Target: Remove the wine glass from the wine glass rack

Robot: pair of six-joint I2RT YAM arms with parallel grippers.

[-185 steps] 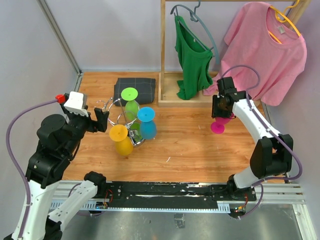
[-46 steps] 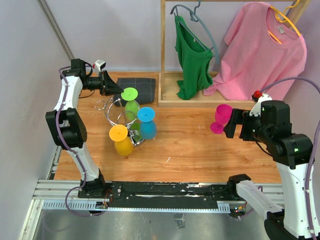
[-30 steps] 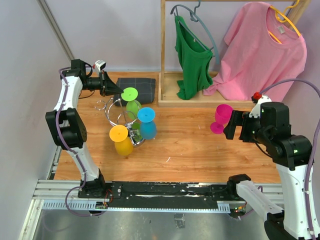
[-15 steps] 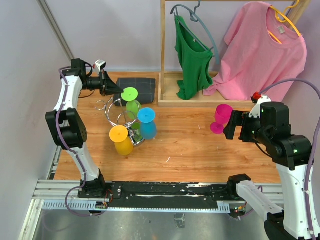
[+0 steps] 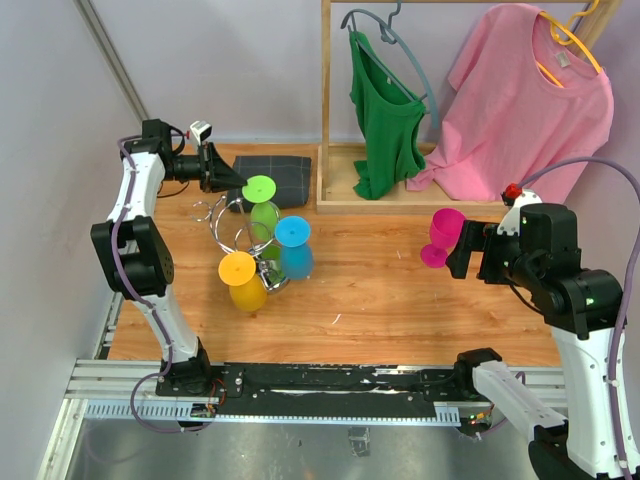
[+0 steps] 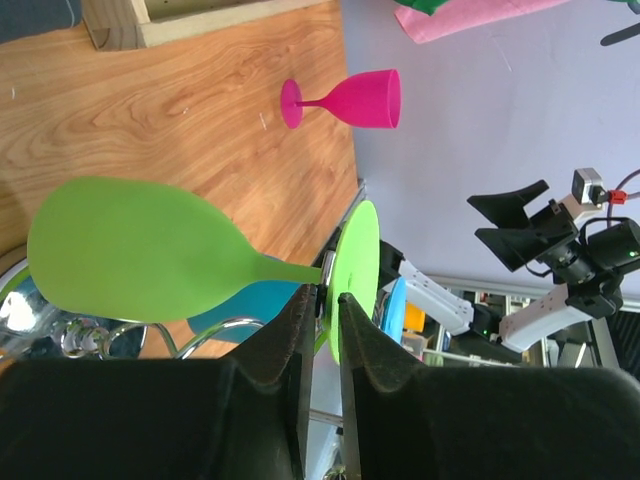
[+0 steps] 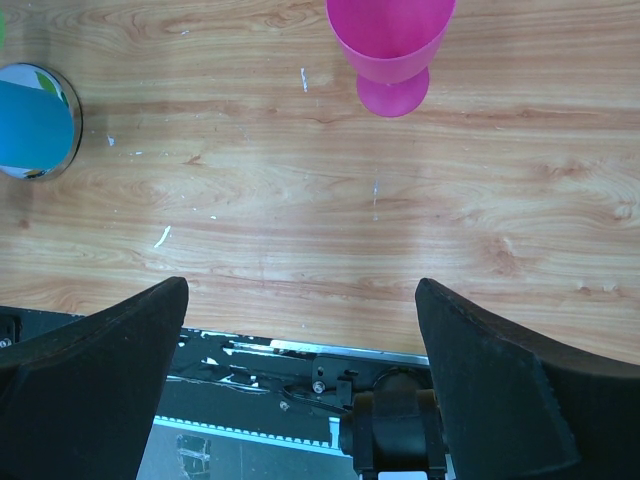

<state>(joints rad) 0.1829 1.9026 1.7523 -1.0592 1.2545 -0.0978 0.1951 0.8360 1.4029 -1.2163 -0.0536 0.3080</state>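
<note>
The wine glass rack (image 5: 216, 211), a silver wire stand, carries three plastic glasses upside down: green (image 5: 264, 214), blue (image 5: 294, 246) and yellow (image 5: 242, 281). My left gripper (image 5: 238, 180) reaches in from the far left, its tips at the edge of the green glass's foot. In the left wrist view the green glass (image 6: 130, 250) lies just beyond the left gripper (image 6: 328, 292). Those jaws stand a narrow slit apart, with the stem's end and the foot at their tips. A pink wine glass (image 5: 441, 238) stands upright on the table at the right. My right gripper (image 5: 465, 250) hangs wide open beside it, holding nothing.
A wooden clothes rack (image 5: 325, 110) at the back holds a green top (image 5: 385, 115) and a pink T-shirt (image 5: 530, 100). A folded dark cloth (image 5: 275, 180) lies behind the wine glass rack. The right wrist view shows the pink glass (image 7: 392, 40) and the table's front rail (image 7: 300, 370).
Since six seconds ago the left arm has swung to the green glass and the right arm has backed off the pink glass. Over the last second nothing visibly moves in the top view.
</note>
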